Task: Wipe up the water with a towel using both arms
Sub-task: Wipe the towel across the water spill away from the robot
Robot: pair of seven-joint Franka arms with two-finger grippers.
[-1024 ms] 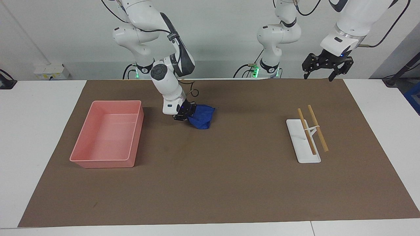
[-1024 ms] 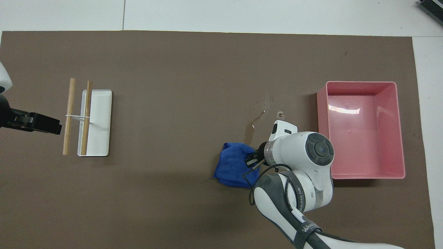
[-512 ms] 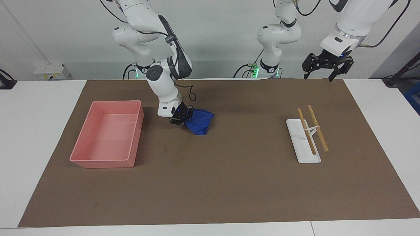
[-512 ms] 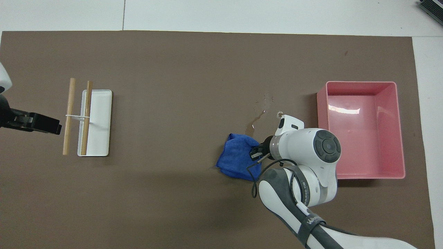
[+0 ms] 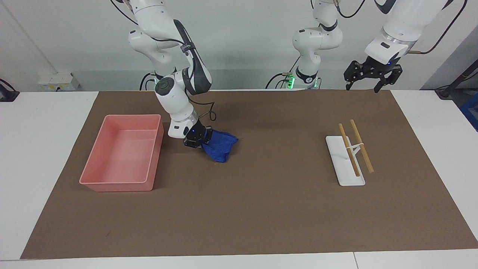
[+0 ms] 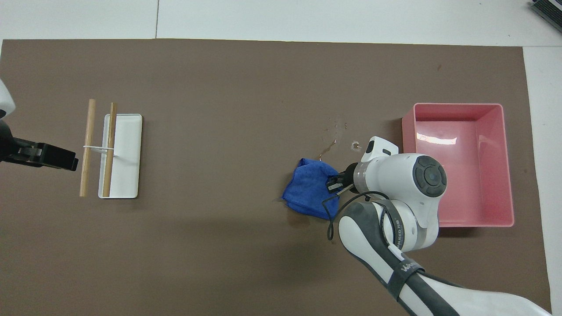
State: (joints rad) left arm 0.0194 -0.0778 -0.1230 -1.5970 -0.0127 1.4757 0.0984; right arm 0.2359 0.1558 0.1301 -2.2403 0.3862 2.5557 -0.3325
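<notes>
Overhead view gives you the clearest read: the right claw is clamped on the towel, gripping the edge of the cloth that faces the pink tray, so the bunched blue bulk spreads away from the claw toward the left arm's end of the tabletop. In the facing view you can see the right claw low over the brown mat, with the towel hanging from it and its lower folds touching the mat.

Look just farther from the robots than the towel and you'll find the water, a thin wet streak on the mat whose near end meets the towel's top corner. The streak lies closer to the towel than to the tray. In the facing view you cannot make the water out.

Your left claw waits raised over the mat's edge at its own end of the tabletop, fingers spread wide and holding nothing. Near it on the mat sits a white holder with two wooden sticks lying across it, well apart from the towel.
</notes>
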